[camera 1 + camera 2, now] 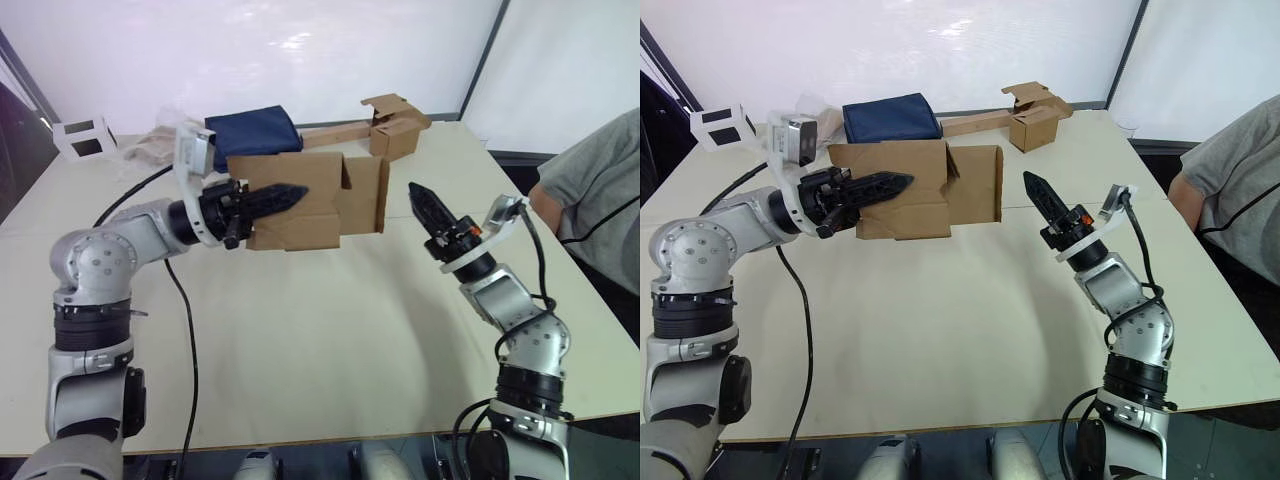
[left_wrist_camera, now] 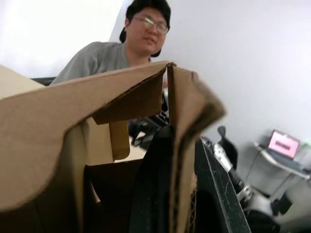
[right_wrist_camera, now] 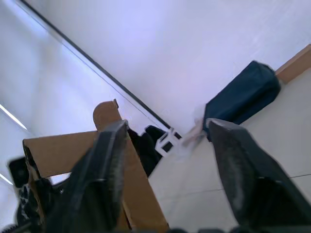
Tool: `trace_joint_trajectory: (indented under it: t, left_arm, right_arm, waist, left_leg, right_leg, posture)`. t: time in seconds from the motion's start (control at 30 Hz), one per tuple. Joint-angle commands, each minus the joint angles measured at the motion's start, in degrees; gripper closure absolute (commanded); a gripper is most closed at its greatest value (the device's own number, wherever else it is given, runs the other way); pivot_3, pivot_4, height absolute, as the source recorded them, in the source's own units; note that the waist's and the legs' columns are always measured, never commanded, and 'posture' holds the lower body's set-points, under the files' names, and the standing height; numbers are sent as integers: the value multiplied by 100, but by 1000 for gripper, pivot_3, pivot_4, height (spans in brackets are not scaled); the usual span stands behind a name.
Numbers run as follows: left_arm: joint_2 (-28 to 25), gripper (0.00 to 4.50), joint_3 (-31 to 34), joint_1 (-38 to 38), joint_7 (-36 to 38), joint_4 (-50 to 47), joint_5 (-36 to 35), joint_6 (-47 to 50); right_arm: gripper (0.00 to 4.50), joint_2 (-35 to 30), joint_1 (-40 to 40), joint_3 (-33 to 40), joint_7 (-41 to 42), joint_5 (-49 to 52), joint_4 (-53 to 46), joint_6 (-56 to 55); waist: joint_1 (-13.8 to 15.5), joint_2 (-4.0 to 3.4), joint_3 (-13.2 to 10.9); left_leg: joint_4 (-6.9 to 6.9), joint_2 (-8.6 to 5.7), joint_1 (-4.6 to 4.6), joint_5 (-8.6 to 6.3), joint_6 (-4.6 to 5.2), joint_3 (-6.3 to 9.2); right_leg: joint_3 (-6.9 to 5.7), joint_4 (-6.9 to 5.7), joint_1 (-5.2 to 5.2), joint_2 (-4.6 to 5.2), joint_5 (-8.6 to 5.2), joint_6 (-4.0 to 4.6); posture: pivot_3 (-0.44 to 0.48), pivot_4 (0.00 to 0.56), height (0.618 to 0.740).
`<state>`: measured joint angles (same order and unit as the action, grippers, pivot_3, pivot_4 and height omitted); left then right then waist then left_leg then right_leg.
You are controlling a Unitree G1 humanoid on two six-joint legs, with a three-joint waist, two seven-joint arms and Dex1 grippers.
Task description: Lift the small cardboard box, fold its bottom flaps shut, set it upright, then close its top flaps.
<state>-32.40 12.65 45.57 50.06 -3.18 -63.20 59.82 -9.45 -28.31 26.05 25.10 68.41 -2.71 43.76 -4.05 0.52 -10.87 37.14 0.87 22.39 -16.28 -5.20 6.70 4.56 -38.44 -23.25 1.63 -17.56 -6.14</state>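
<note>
Jaws clamped on a wall, the left gripper [image 1: 272,197] holds the small cardboard box [image 1: 300,200] above the table [image 1: 330,330].
Right gripper [image 1: 425,205] waits parted and empty beside it; the flaps look unfolded, so lifting seems done, all closing ahead.

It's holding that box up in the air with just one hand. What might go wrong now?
The left gripper pinches only one thin wall of the small cardboard box, so the box could swing, bend at that wall or slip out. The right gripper is open beside the loose flaps; a push there might twist the box rather than fold them.
</note>
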Motion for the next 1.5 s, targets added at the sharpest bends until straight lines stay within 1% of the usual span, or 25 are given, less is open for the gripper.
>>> trace_joint_trajectory:
  t: [0.03, 0.23, 0.37, 0.6, 0.77, 1.0, 1.07, 1.2, 1.33, 1.43, 1.5]
  left_arm:
    - [-39, 4500, 206, 120, -101, -200, -281, 76]
    - [-40, 4500, 189, 128, -189, -221, -343, 70]
    - [-7, 4500, 221, 160, -276, -161, -367, 3]
    - [-5, 4500, 132, 155, -201, -97, -259, -101]
    - [3, 4500, 91, 139, -167, -33, -147, -225]
    - [37, 4500, 93, 160, -155, 21, -108, -279]
    - [46, 4500, 82, 178, -142, 49, -83, -297]
    - [56, 4500, 81, 220, -121, 80, -57, -305]
    - [58, 4500, 87, 258, -98, 128, -25, -308]
    - [59, 4500, 95, 266, -82, 135, -9, -297]
    - [59, 4500, 99, 266, -77, 132, -10, -291]
  right_arm:
    - [50, 275, -157, 109, -137, 930, -75, 106]
    - [50, 512, -53, -317, -217, 1281, -539, 204]
    - [50, 491, 59, -636, -310, 1423, -931, 299]
    - [50, 339, 0, -755, -498, 1675, -1136, 194]
    - [50, 212, 108, -838, -616, 1812, -1375, 159]
    - [50, 89, 255, -1018, -701, 1762, -1521, 91]
    - [389, 67, 274, -1057, -697, 1728, -1521, 57]
    - [1722, -13, 287, -1154, -725, 1564, -1525, 12]
    - [1722, -85, 287, -1218, -657, 1489, -1528, -43]
    - [2458, -134, 311, -1273, -626, 1432, -1560, -73]
    - [3288, -157, 326, -1304, -613, 1401, -1575, -89]
  waist:
    - [11, 0, 0]
    - [2, -1, 0]
    - [2, -2, 0]
    - [8, -2, 0]
    - [7, -2, 0]
    - [7, -2, 0]
    - [7, -2, 0]
    - [10, -2, 0]
    - [10, -2, 0]
    - [8, -2, 0]
    - [8, -2, 0]
  left_leg:
    - [1, 0, 0, 0, 0, 0]
    - [0, 0, 0, 1, -1, 0]
    - [-1, 0, 0, 0, -1, 1]
    - [0, 0, 0, 0, -1, 1]
    - [-1, 0, 0, 0, -1, 1]
    - [-1, 0, 0, 0, 0, 1]
    - [-1, 0, 0, 0, 0, 1]
    - [0, 0, 0, 0, 0, 0]
    - [-1, 0, 0, 0, 0, 1]
    - [-1, 0, 0, 0, 0, 0]
    - [-1, 0, 0, 0, 0, 1]
  right_leg:
    - [-1, 0, 1, 0, 0, 0]
    - [-1, 0, 0, -1, 0, 0]
    - [-1, 1, -2, -1, 0, 0]
    - [-1, 1, 0, 0, 0, 0]
    - [-1, 1, -1, -1, 0, 0]
    - [-1, 2, -1, -1, 0, 0]
    - [0, 2, -1, -1, 0, 0]
    - [0, 2, -1, -1, 0, 0]
    - [-1, 2, 0, -1, 0, 0]
    - [-1, 2, 0, -1, -1, 0]
    - [-1, 2, -1, -1, -1, 0]
  posture:
    - [0, 150, 740]
    - [0, 150, 740]
    - [0, 150, 740]
    - [0, 150, 740]
    - [0, 150, 740]
    - [0, 150, 740]
    - [0, 150, 740]
    - [0, 150, 740]
    - [0, 150, 740]
    - [0, 150, 740]
    - [0, 150, 740]
